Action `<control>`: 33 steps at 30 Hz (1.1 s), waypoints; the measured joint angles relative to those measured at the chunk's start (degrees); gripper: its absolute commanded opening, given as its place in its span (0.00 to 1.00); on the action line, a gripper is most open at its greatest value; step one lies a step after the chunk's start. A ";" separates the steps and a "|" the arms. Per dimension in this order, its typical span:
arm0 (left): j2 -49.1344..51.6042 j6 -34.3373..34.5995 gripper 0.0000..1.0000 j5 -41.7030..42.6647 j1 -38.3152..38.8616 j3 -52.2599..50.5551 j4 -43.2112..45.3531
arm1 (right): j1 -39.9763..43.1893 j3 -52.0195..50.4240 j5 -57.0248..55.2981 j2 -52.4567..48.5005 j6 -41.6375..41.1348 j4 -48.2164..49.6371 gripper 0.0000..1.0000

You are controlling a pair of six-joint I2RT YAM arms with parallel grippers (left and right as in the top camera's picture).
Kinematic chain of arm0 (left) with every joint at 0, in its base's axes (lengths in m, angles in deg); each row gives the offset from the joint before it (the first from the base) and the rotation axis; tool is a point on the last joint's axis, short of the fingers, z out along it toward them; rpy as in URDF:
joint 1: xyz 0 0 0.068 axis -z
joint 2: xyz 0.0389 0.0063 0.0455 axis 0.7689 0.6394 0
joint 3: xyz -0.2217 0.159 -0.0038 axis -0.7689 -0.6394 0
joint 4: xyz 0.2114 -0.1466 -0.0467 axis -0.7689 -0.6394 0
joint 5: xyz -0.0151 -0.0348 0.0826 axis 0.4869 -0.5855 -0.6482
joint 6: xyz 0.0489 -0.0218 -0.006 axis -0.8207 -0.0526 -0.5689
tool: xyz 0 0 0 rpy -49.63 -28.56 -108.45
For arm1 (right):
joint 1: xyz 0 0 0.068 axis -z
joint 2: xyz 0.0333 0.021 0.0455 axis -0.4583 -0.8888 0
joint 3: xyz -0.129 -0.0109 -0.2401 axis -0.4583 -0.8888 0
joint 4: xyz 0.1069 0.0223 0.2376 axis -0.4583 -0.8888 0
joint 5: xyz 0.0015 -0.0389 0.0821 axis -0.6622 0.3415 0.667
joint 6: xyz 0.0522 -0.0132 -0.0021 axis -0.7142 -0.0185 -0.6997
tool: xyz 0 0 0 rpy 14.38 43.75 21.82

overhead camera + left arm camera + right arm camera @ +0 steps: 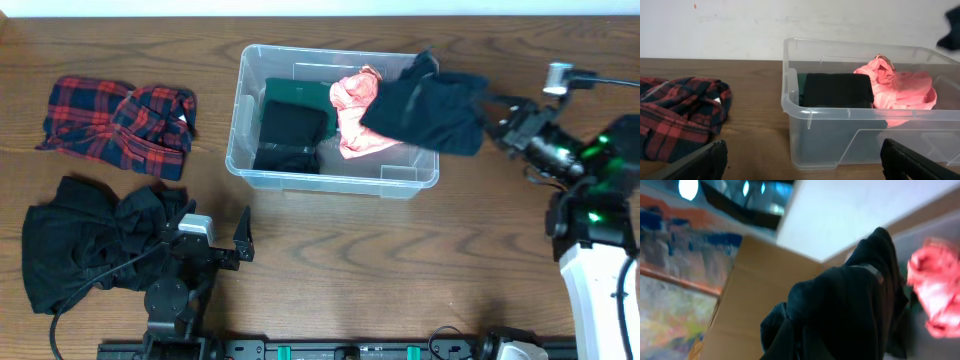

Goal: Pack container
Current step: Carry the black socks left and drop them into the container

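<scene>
Overhead surface: we work on a wooden table [400, 260], with loose clothes at our left and the bin at the far middle.
Bin: the container [233, 140] stands upright and is partly filled. Its right end has the most free room.
Near-left pile: a black heap [90, 240] lies crumpled just beside the left gripper [214, 222], not yet packed.
Far-left cloth: a plaid shirt [120, 125] lies apart from the bin.
Held cloth: a dark garment [430, 105] hangs in the air above the container's right end.
Packed so far: a pink garment [358, 115] is bunched mid-bin, and a folded black piece [290, 130] lies at the left end.
Right arm: the right gripper [490, 118] has its jaws clenched on the dark garment's edge.
Left arm: its jaws are spread wide, grasping nothing.
Step in hand: we judge the cloth should be carried leftward and lowered below the rim. We release it only once no tail hangs outside.
</scene>
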 measured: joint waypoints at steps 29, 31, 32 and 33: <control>0.00 0.00 0.98 0.00 0.00 0.00 0.00 | -14.99 -0.04 -7.52 -14.60 13.88 -9.42 0.21; 0.00 0.00 0.98 0.00 0.00 0.00 0.00 | -14.99 -0.04 -7.78 -14.60 14.32 -9.40 0.30; 0.00 0.00 0.98 0.00 0.00 0.00 0.00 | -14.99 -0.04 -7.87 -14.58 14.88 -9.38 0.36; 0.00 0.00 0.98 0.02 0.00 0.00 0.00 | -14.99 -0.04 -8.00 -14.58 14.88 -9.35 0.42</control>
